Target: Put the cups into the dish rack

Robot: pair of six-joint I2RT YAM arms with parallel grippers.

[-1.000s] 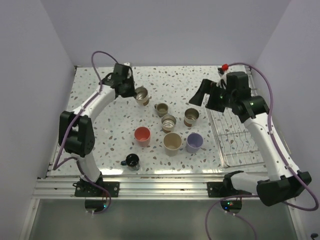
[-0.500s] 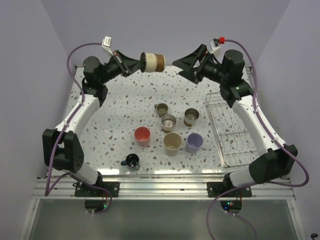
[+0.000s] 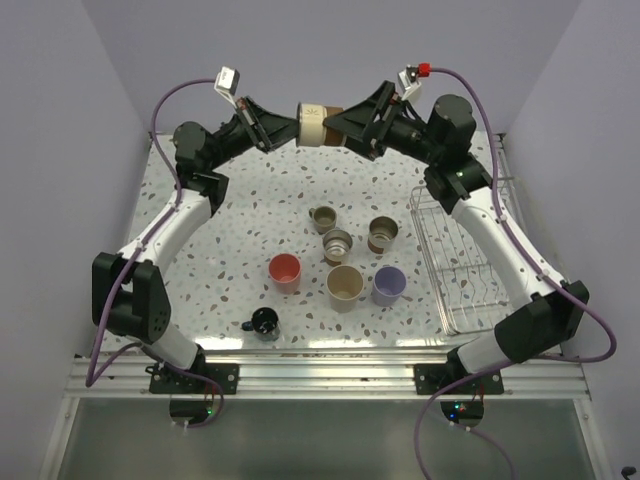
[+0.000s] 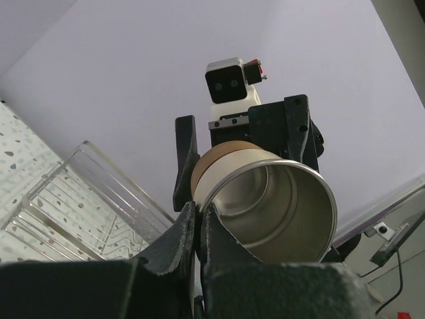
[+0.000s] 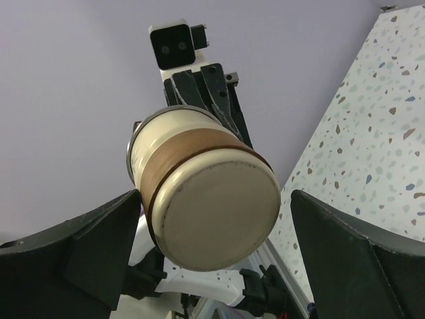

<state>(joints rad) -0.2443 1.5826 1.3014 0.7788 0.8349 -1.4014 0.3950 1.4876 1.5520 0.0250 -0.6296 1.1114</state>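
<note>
My left gripper (image 3: pixel 288 128) is shut on the rim of a cream cup with a brown band (image 3: pixel 316 125) and holds it on its side, high above the back of the table. In the left wrist view the fingertips (image 4: pixel 197 214) pinch the rim of the cup (image 4: pixel 272 199). My right gripper (image 3: pixel 342 125) is open, and its fingers flank the cup's base (image 5: pixel 209 199) without touching it. The dish rack (image 3: pixel 470 262) lies at the right and is empty. Several cups stand in the front half of the table: a red one (image 3: pixel 285 271), a beige one (image 3: pixel 345 285), a lavender one (image 3: pixel 389 285) and a dark blue one (image 3: pixel 264 322).
A small tan mug (image 3: pixel 322 218), a steel cup (image 3: pixel 338 244) and a brown-banded steel cup (image 3: pixel 383 233) stand in a cluster left of the rack. Purple walls close in the table at the back and on both sides.
My left arm lifted the banded cup off the table to high at the back. My right arm rose and moved left until its open fingers flanked the cup's base.
</note>
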